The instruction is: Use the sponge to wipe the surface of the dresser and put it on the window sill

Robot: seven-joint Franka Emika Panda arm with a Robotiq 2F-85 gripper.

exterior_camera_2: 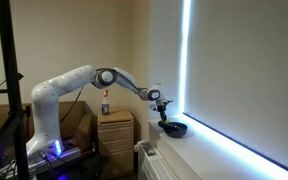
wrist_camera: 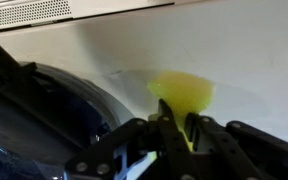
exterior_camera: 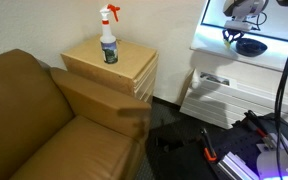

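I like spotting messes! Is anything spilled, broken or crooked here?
Nothing stands out. The spray bottle stands upright on the dresser, and the sponge is at the window sill beside a dark bowl, right at the end effector. No spill or damage shows.

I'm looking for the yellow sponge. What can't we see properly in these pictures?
Sponge: wrist view, only a blurry yellow blob; too small in both exterior views.
Hand: partly cut off by the top edge in an exterior view.
Dark bowl: wrist view, partly hidden by the hand.
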